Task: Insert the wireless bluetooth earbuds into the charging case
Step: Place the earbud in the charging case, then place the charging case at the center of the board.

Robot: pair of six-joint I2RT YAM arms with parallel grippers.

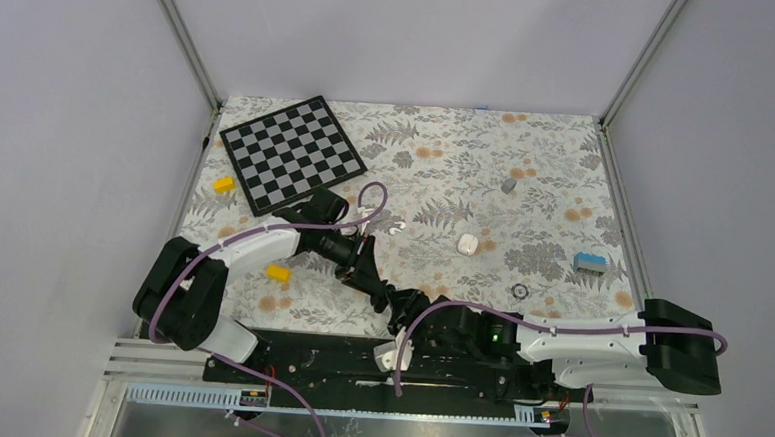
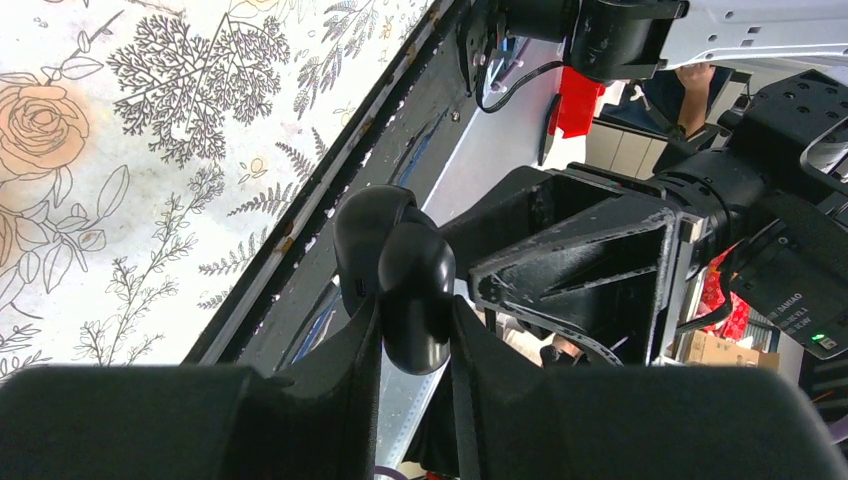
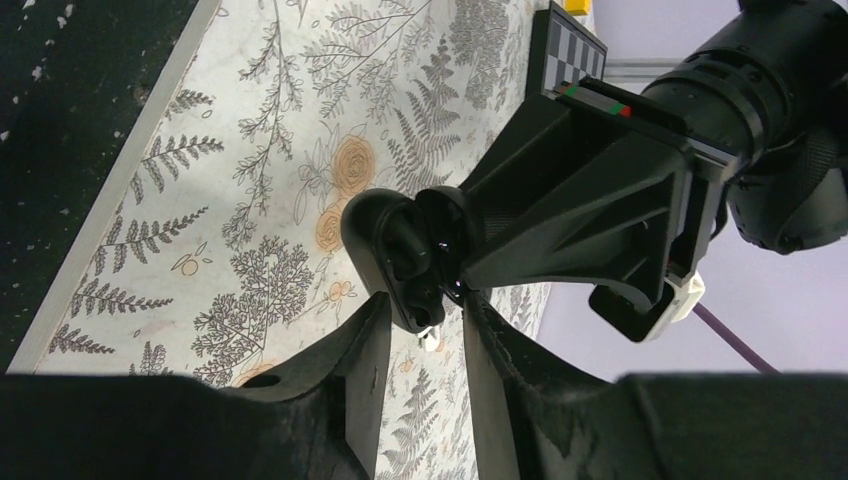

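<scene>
My left gripper (image 2: 415, 325) is shut on a glossy black hinged shell (image 2: 410, 270), held above the table's near edge (image 1: 400, 307). In the right wrist view the shell (image 3: 400, 250) stands open and shows dark rounded hollows inside. I cannot tell whether the buds sit in them. My right gripper (image 3: 425, 305) is open, its fingers straddling the shell's lower tip. It meets the left gripper (image 1: 387, 297) from the right (image 1: 413, 318). The white rounded charging case (image 1: 467, 245) lies on the cloth, far from both grippers. A tiny white piece (image 1: 395, 230) lies left of it. No loose black earbuds show.
A checkerboard (image 1: 292, 153) lies at the back left. Yellow blocks (image 1: 224, 184) (image 1: 279, 272) lie left, a blue block (image 1: 589, 262) right, a grey piece (image 1: 508, 185) further back, and a small ring (image 1: 520, 291) near the right arm. The black base rail (image 2: 300, 250) runs under the grippers.
</scene>
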